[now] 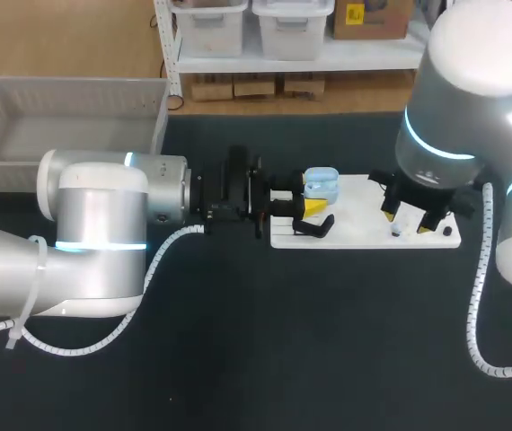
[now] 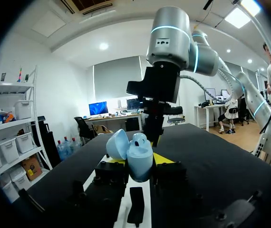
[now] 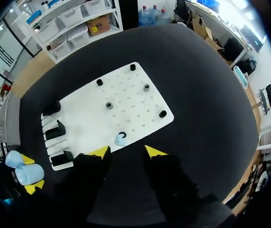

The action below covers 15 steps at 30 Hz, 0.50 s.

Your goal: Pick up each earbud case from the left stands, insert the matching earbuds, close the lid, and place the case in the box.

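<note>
A matte black counter (image 1: 328, 359) is seen filling the head view, its dark surface plain and unmarked. It is entered from the left by the left arm (image 1: 94, 242), a thick silver arm with a pale blue light ring, stretched out level across the counter towards the middle. The right arm (image 1: 472, 99), of the same silver build, is brought in from the right and is pointed downward.

A shallow grey plastic box (image 1: 67, 87) is set at the counter's far left corner. A flat white rectangular board (image 1: 359, 215) is laid right of the counter's middle; black pegs (image 3: 109, 105) are spread over its surface, and black upright stands (image 3: 54, 129) are lined along its left end.

A light blue, rounded earbud case (image 2: 138, 159) with its lid swung open is gripped from both sides by the left gripper (image 1: 317, 193), over the board's left end by the stands.

The right gripper (image 3: 127, 152) is held above the board's right end, its yellow fingertips (image 3: 100, 152) parted with nothing between them. A small light blue earbud (image 3: 120, 139) is seen lying on the board close to its long near edge, just ahead of those fingertips and untouched by them.
</note>
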Tool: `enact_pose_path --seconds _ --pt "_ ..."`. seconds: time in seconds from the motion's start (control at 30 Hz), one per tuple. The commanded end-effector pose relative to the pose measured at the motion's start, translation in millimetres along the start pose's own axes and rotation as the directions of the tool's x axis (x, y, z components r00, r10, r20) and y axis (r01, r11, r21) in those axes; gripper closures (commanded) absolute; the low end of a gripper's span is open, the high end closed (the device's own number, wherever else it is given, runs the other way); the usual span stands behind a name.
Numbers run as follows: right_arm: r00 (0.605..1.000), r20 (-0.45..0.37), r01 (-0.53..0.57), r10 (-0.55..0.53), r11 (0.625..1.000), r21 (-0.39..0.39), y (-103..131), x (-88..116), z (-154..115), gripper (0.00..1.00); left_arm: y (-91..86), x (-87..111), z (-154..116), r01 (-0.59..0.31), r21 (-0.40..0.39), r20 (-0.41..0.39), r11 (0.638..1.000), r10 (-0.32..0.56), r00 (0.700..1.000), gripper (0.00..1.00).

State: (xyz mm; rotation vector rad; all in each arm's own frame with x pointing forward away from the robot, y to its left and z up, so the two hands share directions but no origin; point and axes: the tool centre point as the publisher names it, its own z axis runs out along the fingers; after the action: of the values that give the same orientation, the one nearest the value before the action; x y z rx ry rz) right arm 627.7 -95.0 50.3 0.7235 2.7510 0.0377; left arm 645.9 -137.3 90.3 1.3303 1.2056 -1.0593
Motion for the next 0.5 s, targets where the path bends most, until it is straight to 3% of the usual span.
enact_pose_path --seconds 0.03,0.5 --pt "1.0 0.002 -0.017 0.017 1.0 -0.008 0.0 0.1 9.3 0.56 -2.5 0.4 0.3 -0.003 -0.01 0.002 1.0 0.003 1.0 1.0" --pt "0.996 -0.043 -0.082 0.081 0.997 -0.014 16.2 -4.4 22.7 0.56 -2.5 0.4 0.3 -0.003 -0.01 0.002 1.0 0.003 1.0 1.0"
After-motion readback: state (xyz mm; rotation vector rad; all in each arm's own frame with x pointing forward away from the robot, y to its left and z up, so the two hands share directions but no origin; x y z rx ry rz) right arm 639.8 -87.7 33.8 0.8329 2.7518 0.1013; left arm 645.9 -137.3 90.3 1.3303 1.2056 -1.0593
